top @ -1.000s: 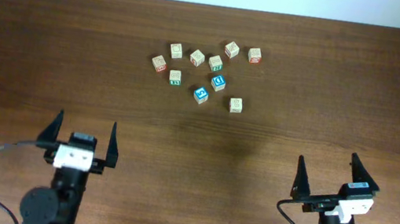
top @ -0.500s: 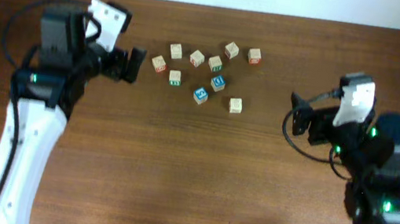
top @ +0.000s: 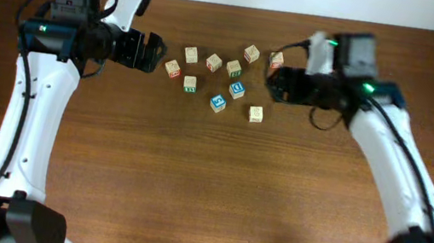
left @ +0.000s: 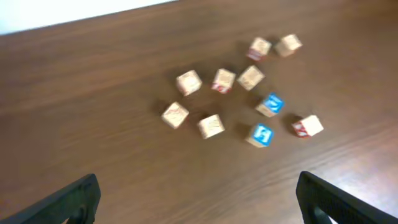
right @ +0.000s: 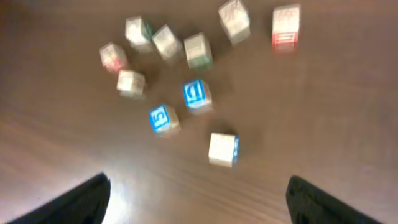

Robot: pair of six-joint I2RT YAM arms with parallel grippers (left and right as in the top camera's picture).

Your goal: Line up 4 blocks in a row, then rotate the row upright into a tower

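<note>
Several small wooden alphabet blocks lie in a loose cluster at the back middle of the table. Two have bright blue faces [top: 237, 89] [top: 218, 103], also in the right wrist view [right: 196, 94] [right: 163, 119]. A pale block [top: 255, 113] [right: 222, 149] lies nearest the front, and a green-print block [top: 191, 84] sits at the cluster's left. My left gripper [top: 157, 52] [left: 199, 208] hovers open just left of the cluster, holding nothing. My right gripper [top: 273, 82] [right: 199, 205] hovers open at the cluster's right side, also holding nothing.
Other cubes with red or green print sit among them: a red one [top: 173, 68] at the left, a red one [top: 276, 60] at the back right close to my right gripper, and a green one [top: 233, 69] in the middle. The table's back edge [top: 234, 5] runs just behind the cluster.
Both arms have left the table's front edge and reached toward the cluster. In the last half second the right gripper swung left and back, up to the blocks' right side.
</note>
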